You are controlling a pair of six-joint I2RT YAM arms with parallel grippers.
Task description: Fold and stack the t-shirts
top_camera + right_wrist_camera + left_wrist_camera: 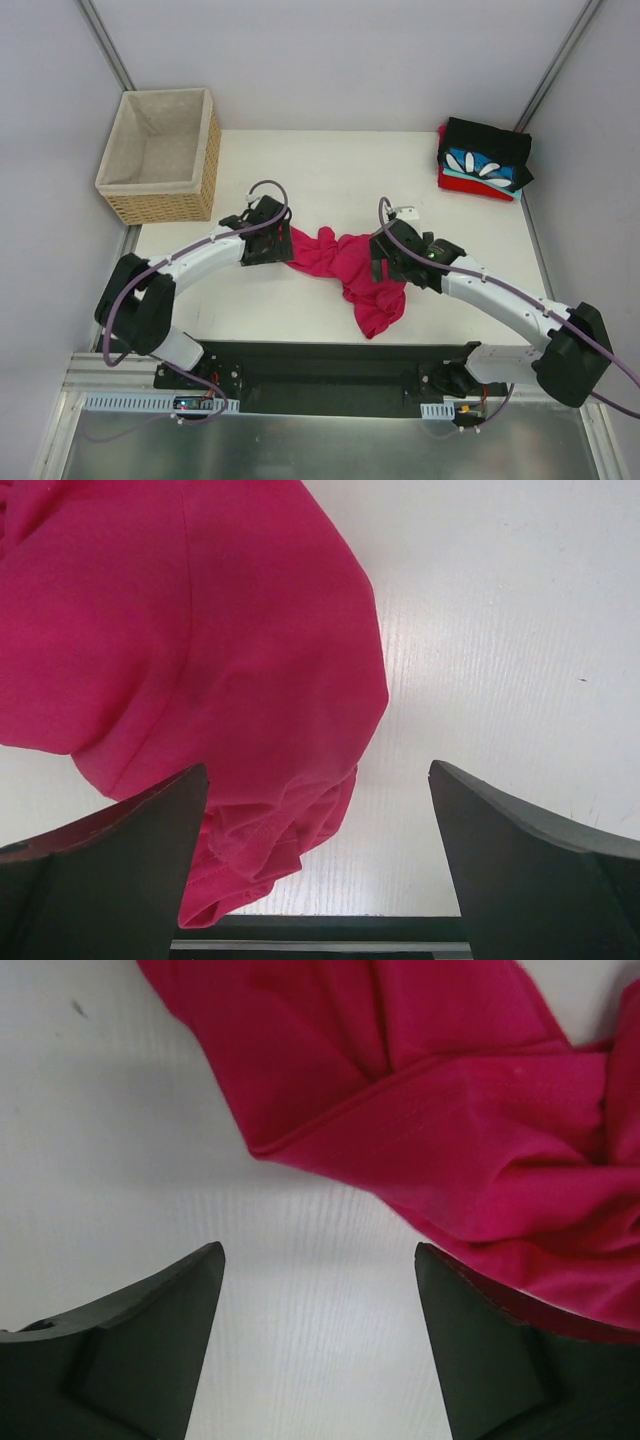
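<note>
Both pincers spread and empty: left gripper (272, 240) at the crumpled pink t-shirt's (350, 270) ten o'clock tip, right gripper (385, 257) at two, cloth running ten-to-five, near both.

One magenta t-shirt (352, 268), one wicker basket (160, 205), two robot arms (195, 258) (500, 297). The folded stack (483, 160) appears to hold three shirts.

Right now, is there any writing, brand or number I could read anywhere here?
No readable text. The pink t-shirt is plain; the folded stack shows only a white petal print; the basket bears no label. Anything on the small parts at the arm bases is too small to read.
</note>
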